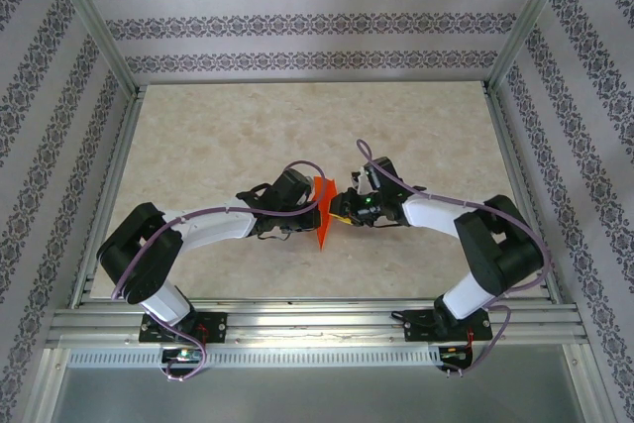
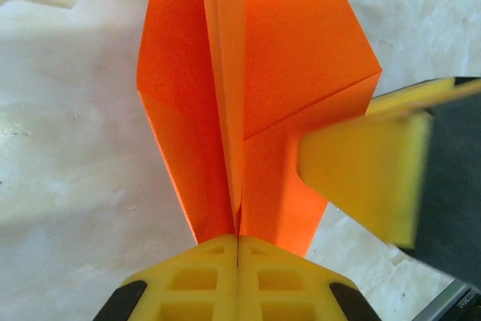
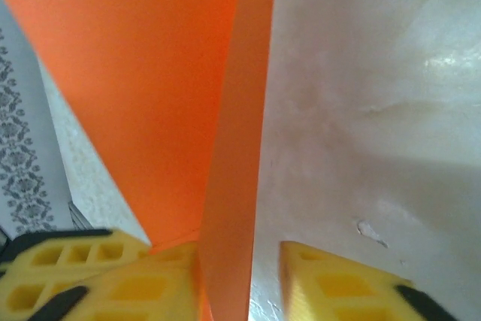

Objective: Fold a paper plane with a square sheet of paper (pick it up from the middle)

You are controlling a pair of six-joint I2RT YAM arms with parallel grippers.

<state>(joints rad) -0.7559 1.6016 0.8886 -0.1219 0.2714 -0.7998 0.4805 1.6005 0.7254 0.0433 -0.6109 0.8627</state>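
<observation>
Plane (image 1: 322, 211): mid-table between both arms, long axis running straight out from your left claw (image 2: 237, 247)
Left claw: clamped on the centre crease
Right claw (image 3: 239, 264): narrow gap, straddling one fold

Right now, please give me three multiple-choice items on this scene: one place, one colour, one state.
1. Where is the orange paper? A. at a far corner; B. between the left claw and the right claw, at the middle of the table; C. on the near rail.
2. What colour are the claw fingers? A. blue; B. white; C. yellow.
3. How is the left claw? A. shut on the paper; B. wide open; C. holding a cup.
Key: 1B, the top view shows it between them; 2C, both wrist views show yellow; 3A, its fingers meet on the paper's fold.
</observation>
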